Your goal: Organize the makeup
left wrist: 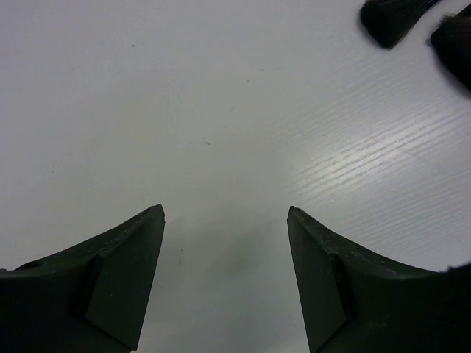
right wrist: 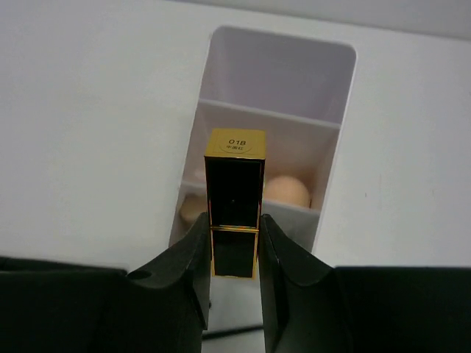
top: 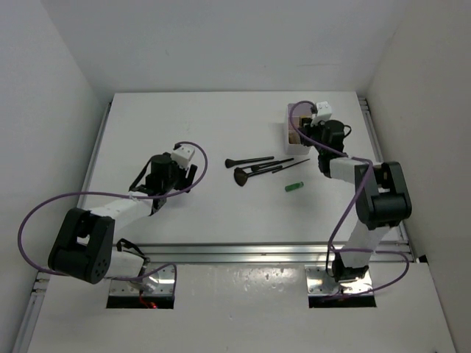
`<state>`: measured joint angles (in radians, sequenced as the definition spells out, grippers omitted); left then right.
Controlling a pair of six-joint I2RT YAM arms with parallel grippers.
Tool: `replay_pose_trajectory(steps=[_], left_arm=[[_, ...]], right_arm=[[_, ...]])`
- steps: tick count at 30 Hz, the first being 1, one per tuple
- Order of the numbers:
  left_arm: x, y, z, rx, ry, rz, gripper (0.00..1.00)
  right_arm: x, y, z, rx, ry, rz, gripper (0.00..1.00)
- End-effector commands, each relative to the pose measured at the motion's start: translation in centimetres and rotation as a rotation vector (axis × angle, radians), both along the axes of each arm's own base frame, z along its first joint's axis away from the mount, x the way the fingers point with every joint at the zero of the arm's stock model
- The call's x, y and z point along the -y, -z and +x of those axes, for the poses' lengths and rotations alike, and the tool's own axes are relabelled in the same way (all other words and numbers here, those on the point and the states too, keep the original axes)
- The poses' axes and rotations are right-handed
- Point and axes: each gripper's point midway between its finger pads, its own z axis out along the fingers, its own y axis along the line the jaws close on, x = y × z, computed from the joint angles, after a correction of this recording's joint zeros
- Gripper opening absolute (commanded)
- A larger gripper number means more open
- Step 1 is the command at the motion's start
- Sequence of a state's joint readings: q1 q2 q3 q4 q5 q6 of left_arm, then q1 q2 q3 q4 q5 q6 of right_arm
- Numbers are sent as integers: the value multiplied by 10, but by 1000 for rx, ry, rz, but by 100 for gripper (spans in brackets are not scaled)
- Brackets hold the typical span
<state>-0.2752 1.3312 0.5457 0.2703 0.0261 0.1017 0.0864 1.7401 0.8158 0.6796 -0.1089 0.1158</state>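
Note:
My right gripper (right wrist: 234, 229) is shut on a square black-and-gold lipstick tube (right wrist: 234, 198), held over the white compartment box (right wrist: 333, 158). Two peach sponges (right wrist: 287, 191) lie in the box's middle compartment. In the top view the right gripper (top: 318, 126) hangs over the box (top: 293, 123) at the back right. Several thin black brushes (top: 257, 165), one fan-headed, lie mid-table, with a small green tube (top: 294, 186) just to their right. My left gripper (top: 188, 175) is open and empty, low over the table left of the brushes; brush heads (left wrist: 394, 18) show at the top right of its wrist view.
White walls enclose the table on three sides. A metal rail (top: 257, 254) runs along the near edge by the arm bases. Purple cables (top: 44, 209) loop from both arms.

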Motion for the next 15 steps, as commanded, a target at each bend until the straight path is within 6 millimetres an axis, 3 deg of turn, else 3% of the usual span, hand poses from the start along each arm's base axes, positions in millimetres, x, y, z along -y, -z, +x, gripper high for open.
replay_pose_trajectory(steps=[1,3,7,15], left_arm=[[2,-19,8,46,9,-7,74],[-3,-16,8,35,-9,0,74],[-7,-18,10,34,-20,1,74],[-7,-17,20,24,-24,17,74]], right_arm=[[-24,-73,40,256,-162,17,0],[-23,-67,47,255,-163,5,0],[-10,-37,46,195,-142,-5,0],[-10,-28,23,202,-138,18,0]])
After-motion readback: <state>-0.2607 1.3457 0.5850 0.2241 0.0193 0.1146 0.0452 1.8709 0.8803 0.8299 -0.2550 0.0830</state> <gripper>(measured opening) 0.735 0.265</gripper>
